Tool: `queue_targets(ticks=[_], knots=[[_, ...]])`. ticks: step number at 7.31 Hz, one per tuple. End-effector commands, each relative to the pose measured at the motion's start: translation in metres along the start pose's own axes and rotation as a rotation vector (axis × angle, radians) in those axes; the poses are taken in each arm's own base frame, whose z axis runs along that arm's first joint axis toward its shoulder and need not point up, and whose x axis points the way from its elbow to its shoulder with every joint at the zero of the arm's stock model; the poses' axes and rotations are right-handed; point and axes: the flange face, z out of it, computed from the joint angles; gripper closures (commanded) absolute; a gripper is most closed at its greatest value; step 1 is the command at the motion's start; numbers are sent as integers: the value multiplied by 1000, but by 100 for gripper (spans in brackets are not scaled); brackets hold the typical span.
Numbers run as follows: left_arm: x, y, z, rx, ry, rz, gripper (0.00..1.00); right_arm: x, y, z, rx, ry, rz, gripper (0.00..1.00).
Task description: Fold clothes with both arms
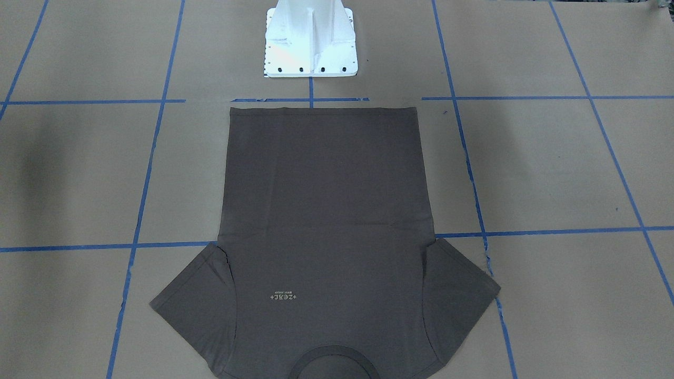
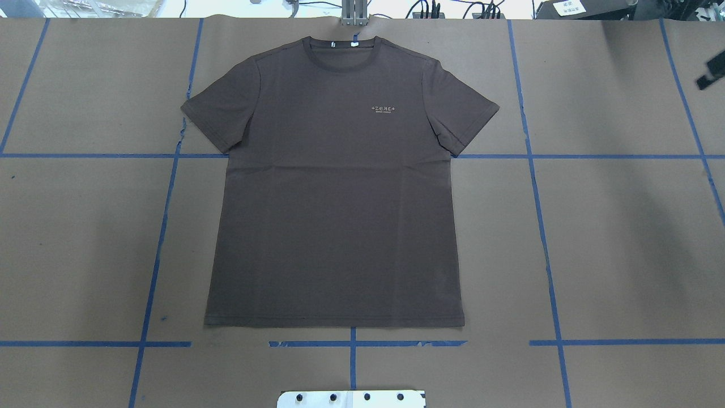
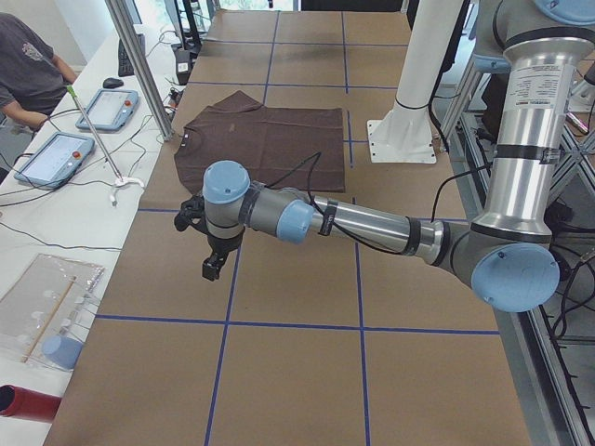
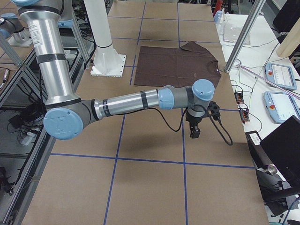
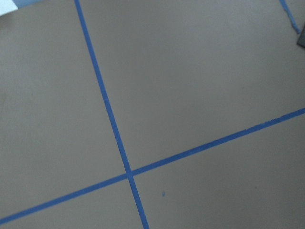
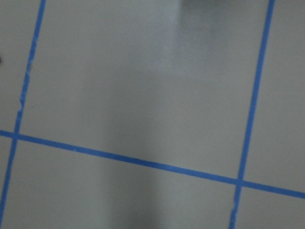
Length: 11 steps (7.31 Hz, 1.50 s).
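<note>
Just in front of the white pedestal base (image 1: pixel 310 42), the T-shirt (image 2: pixel 340 198) is lying flat and face up on the brown table (image 2: pixel 623 238), its hem nearest the base, its collar and pale logo farthest from it, both sleeves spreading outward; well out to either side of the base, the left gripper (image 3: pixel 212 267) and the right gripper (image 4: pixel 194 131) are hanging above the table, pointing down, carrying nothing visible; whether their jaws are standing apart or closed, I cannot tell.

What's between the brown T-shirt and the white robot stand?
Only blue tape lines on brown paper separate the dark grey-brown T-shirt from the white metal pedestal base, per the overhead view.
</note>
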Motion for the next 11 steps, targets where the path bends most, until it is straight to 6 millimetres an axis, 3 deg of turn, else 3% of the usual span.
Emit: queue_targets(ticks=[1,3,4,6,8,11], knots=[[8,-28,-7,62,1,-32,0,-125,-36,57,64,30,-34,0],[50,-53,20,32,37,-58,0,-161,-62,147,203,-86,67,0],[50,-54,21,37,39,-64,0,-168,-74,182,212,-104,34,0],[52,-57,19,63,42,-47,0,-221,-95,205,242,-56,39,0],[53,-59,18,67,42,-45,0,-231,-103,218,237,-34,44,1],[55,-60,16,77,45,-69,0,-241,-99,239,226,-5,39,4]])
